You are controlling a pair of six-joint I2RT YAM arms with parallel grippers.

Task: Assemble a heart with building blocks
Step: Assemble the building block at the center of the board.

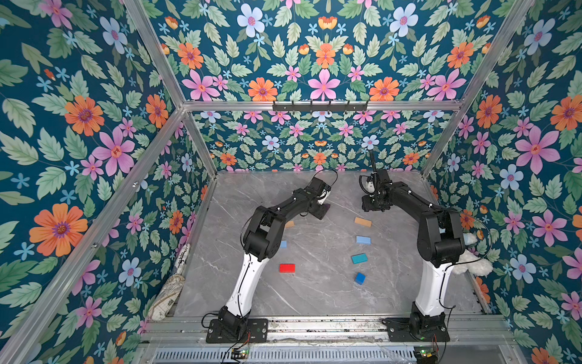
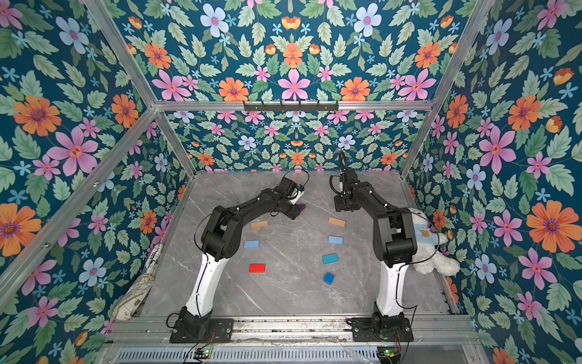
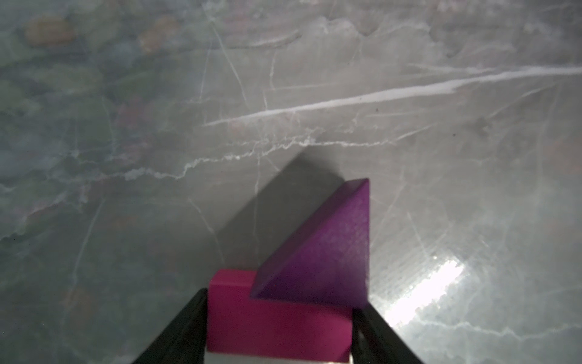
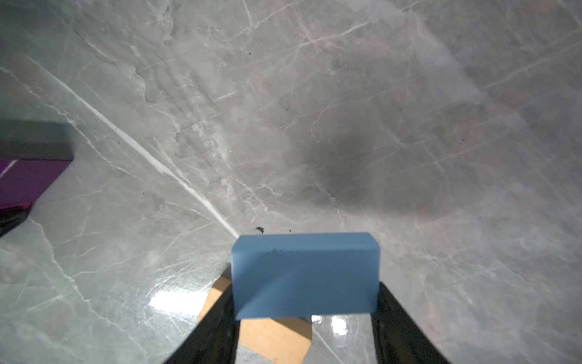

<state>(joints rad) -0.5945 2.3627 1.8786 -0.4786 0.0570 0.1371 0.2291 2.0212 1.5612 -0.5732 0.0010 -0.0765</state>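
Building blocks lie apart on the grey marble table (image 1: 315,299), roughly tracing the heart: tan (image 2: 259,224), light blue (image 2: 251,244) and red (image 1: 287,268) on the left; tan (image 1: 362,221), light blue (image 1: 363,240), teal (image 1: 359,258) and blue (image 1: 360,278) on the right. At the far middle, my left gripper (image 3: 279,302) straddles a magenta block (image 3: 277,324) that touches the purple triangle (image 3: 324,252). A slim gap shows beside one finger. My right gripper (image 4: 305,283) is shut on a light blue block (image 4: 304,271), held above the right tan block.
A white plush bear (image 2: 431,252) lies at the table's right edge behind the right arm. A rolled patterned object (image 1: 167,296) rests along the left edge. Flowered walls and aluminium posts close in three sides.
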